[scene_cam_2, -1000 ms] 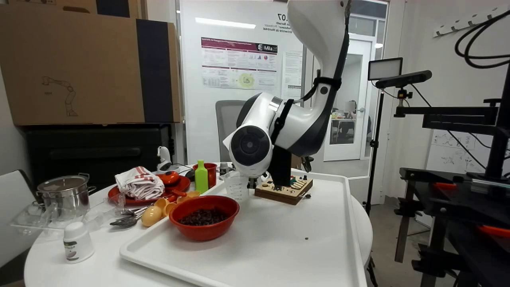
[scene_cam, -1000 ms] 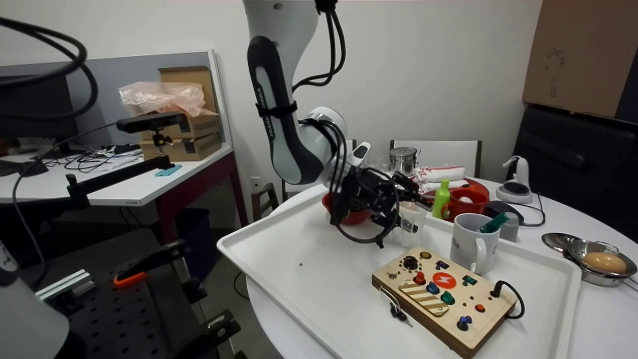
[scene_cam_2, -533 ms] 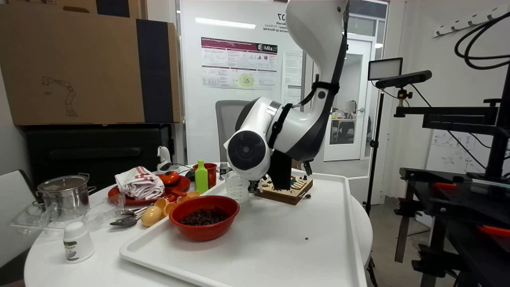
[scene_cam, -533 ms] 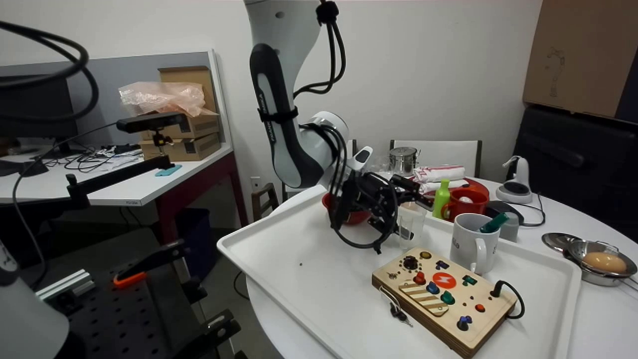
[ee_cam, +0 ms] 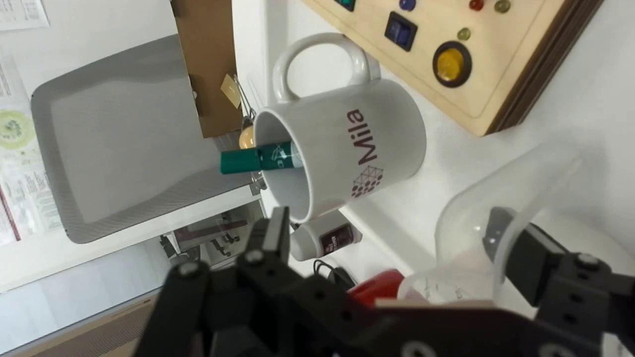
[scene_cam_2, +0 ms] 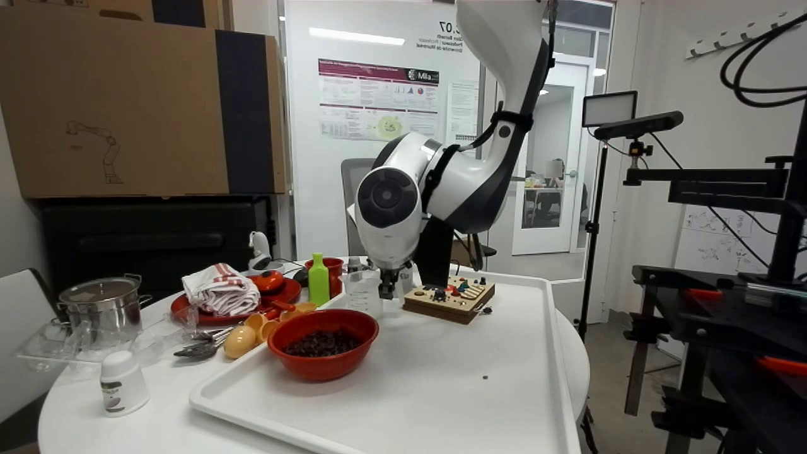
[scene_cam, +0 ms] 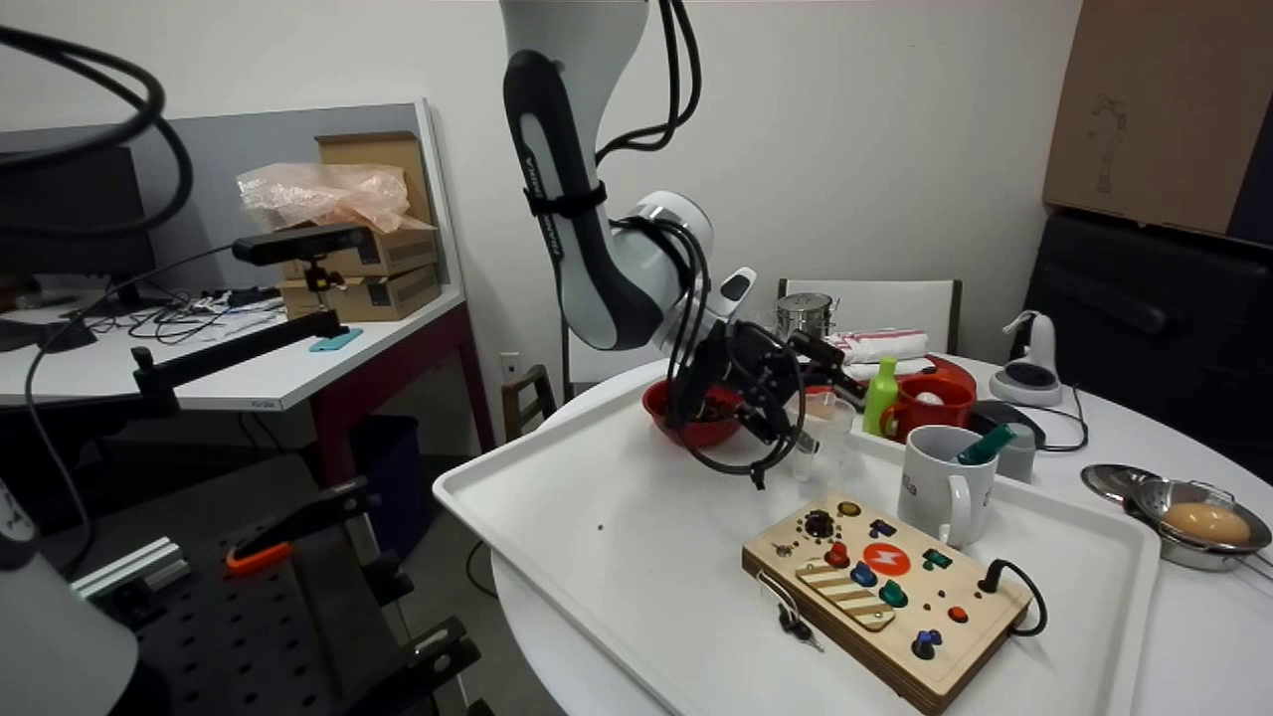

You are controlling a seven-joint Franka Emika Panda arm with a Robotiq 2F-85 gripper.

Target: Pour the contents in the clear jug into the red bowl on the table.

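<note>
The black gripper (ee_cam: pixel 387 225), spread wide, could, on withdrawing, topple the small clear plastic jug (scene_cam_2: pixel 363 299) near the round red bowl (scene_cam_2: pixel 325 366), because one fingertip (ee_cam: pixel 536 260), seen through the jug's wall, may catch there.

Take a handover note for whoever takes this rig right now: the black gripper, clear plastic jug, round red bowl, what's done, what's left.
Gripper: black two-fingered gripper open; one finger overlaps the clear plastic jug in the wrist view, contact unclear.
Places: jug near the round red bowl, which sits on the white rimmed tray.
Done: dark, near-black contents are in the bowl; none shows through the jug.
Left: probably only drawing the gripper clear of the jug; one dark speck lies on the tray.
</note>
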